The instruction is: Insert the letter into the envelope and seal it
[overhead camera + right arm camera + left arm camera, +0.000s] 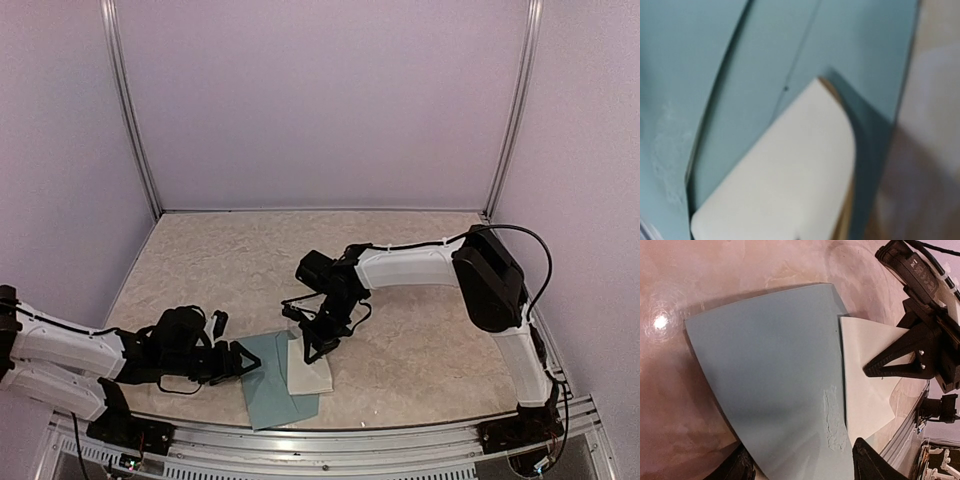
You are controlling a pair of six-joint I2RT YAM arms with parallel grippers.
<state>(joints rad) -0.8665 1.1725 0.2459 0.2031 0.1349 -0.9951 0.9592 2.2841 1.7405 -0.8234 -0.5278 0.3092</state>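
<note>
Clearly pre-insertion: the right gripper (867, 372), pinched shut, presses its tip on the letter (865, 405), which lies on the open flap of the envelope (770, 365) by the table's (420, 300) near edge. The left gripper (243, 360) straddles the envelope's edge, jaws apart. Insertion and sealing are not yet done.

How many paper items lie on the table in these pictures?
2. The teal envelope lies at the near edge between the arms; the white letter lies on top of its right side, under the right tool. Others may be hidden beneath.
</note>
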